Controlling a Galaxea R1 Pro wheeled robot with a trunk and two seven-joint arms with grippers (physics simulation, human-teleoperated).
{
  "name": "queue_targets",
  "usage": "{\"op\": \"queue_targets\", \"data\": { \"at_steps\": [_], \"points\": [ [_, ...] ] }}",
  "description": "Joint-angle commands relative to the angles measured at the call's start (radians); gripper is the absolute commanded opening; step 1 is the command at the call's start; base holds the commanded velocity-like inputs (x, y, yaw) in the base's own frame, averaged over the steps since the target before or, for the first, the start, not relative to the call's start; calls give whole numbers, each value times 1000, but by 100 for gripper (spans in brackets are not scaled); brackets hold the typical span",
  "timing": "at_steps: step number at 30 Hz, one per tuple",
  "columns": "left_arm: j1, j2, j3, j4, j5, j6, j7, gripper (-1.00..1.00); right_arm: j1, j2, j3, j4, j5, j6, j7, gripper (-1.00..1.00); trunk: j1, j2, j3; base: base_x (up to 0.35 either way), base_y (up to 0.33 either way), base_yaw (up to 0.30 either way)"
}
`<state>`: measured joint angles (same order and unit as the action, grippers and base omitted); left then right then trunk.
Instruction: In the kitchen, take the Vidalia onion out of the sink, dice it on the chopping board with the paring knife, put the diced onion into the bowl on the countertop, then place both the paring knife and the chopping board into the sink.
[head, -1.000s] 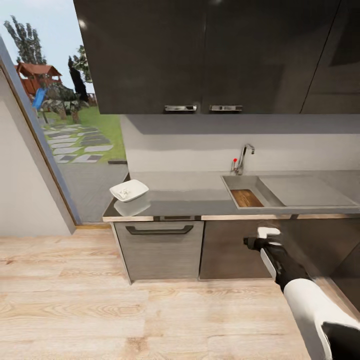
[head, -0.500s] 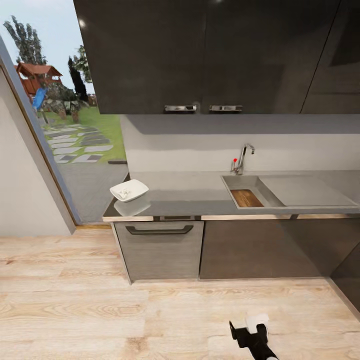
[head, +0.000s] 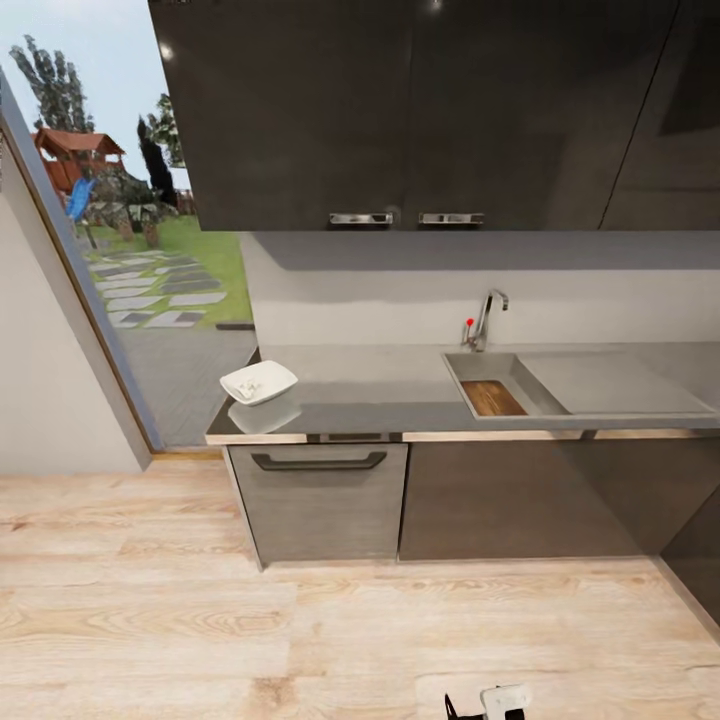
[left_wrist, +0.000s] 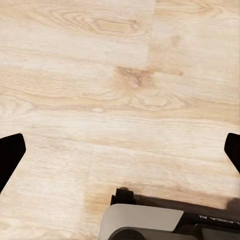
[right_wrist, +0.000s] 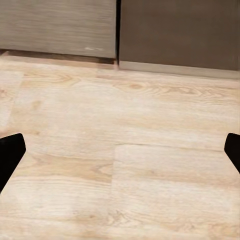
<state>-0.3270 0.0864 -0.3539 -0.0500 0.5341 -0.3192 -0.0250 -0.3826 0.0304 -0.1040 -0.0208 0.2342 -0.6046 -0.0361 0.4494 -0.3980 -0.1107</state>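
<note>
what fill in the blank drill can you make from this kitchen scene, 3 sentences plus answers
1. The chopping board lies inside the ____.
2. The white bowl sits on the countertop near its end closest to the ____.
3. In both wrist views the open pincer fingers hang over the wooden ____.

Missing words: sink; window; floor

Head camera: set back from the grey steel countertop (head: 380, 395), facing forward and down over it and the pale wood plank floor (head: 200, 620). Both wrist cameras: close above that floor (left_wrist: 120, 100); the right one faces grey cabinet fronts (right_wrist: 170, 32).
</note>
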Motion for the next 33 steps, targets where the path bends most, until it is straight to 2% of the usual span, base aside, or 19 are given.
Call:
{"op": "queue_targets", "data": {
  "at_steps": [1, 23, 25, 29, 31, 33],
  "points": [
    [-1, 1, -8, 1, 10, -3, -3, 100, -1, 0, -8, 1, 10, -3, -4, 100, 1, -2, -1, 0, 0, 0],
    [0, 0, -8, 1, 10, -2, -3, 100, -1, -3, -10, 1, 11, -3, -5, 100, 1, -2, 34, 0, 0, 0],
    [0, 0, -8, 15, 11, -2, -3, 100, -1, -11, -11, 2, 11, -3, -5, 100, 1, -2, 36, 0, 0, 0],
    [-1, 1, -8, 99, 12, -1, -4, 100, 17, -53, -10, 5, 10, 14, -8, 100, 1, -2, 37, 0, 0, 0],
    [0, 6, -8, 122, 14, 4, -3, 100, 79, -71, -10, 6, 10, 38, -15, 100, 1, -2, 37, 0, 0, 0],
    [3, 14, -8, 128, 15, 7, -2, 100, 130, -75, -10, 6, 10, 59, -25, 100, 1, -2, 37, 0, 0, 0]
  ]
}}
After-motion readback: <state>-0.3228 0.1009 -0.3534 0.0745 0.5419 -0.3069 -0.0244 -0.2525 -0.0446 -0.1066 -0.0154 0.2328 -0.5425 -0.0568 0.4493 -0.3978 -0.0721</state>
